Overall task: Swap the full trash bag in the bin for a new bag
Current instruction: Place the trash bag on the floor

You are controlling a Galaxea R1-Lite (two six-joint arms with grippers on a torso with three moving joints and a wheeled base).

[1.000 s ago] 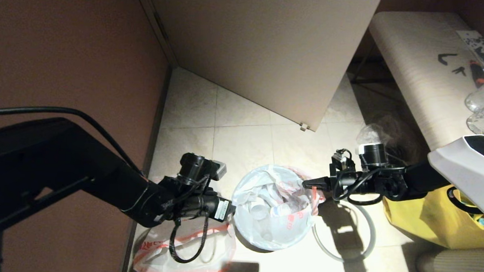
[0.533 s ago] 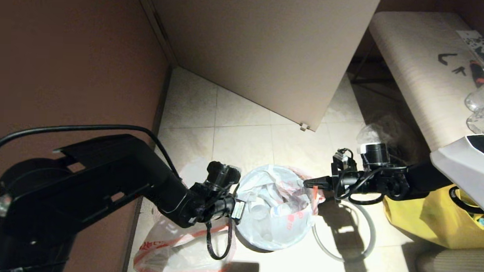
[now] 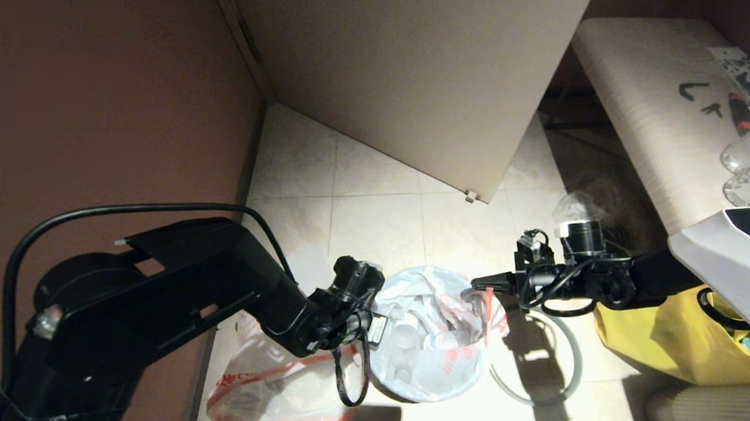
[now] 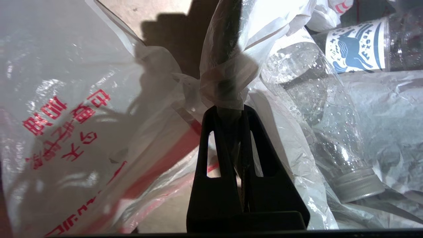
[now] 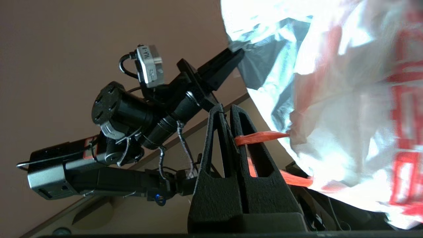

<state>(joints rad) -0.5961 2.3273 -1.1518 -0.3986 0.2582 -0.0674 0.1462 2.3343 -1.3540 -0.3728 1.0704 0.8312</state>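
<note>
Two grippers: left gripper [image 4: 231, 112] jaws closed on full trash bag [image 3: 429, 339] film; right gripper [image 5: 228, 110] jaws closed on its orange drawstring [image 5: 261, 136]. One new bag [image 3: 272, 383], red characters unreadable.

The full trash bag [image 3: 432, 346] is thin, glossy, crinkled translucent film with a red-orange hem; the clear plastic bottle [image 4: 317, 109] inside has a paper-like label. The new bag [image 3: 272, 383] is the same slack film. Both pincers, left [image 4: 231, 112] and right [image 5: 228, 114], look like matt, grainy black plastic. The floor [image 3: 375, 217] is smooth pale tile.
</note>
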